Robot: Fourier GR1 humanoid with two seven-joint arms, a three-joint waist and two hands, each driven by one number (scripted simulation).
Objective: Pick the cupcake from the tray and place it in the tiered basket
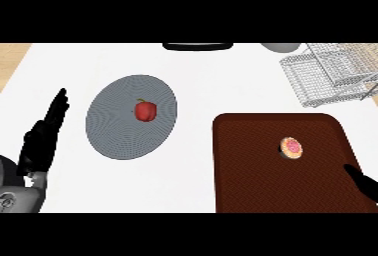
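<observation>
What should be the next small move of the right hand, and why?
Probably the right hand should reach up and left over the brown tray toward the cupcake. The cupcake sits untouched on the tray, the hand holds nothing, and it is only at the tray's right edge.

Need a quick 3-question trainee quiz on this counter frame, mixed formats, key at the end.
1. True or false: the cupcake is already in the tiered basket.
2. What lies on the grey plate? A) a lemon B) a red pepper C) a spoon
3. Fill in: the right hand shows at the tray's lower ___ edge.

Key
1. False: the cupcake sits on the brown tray, and the wire basket stands apart at the far right.
2. B: the red pepper lies near the plate's middle.
3. Right: it is not on the cupcake. The left hand rests open at the left edge.
</observation>
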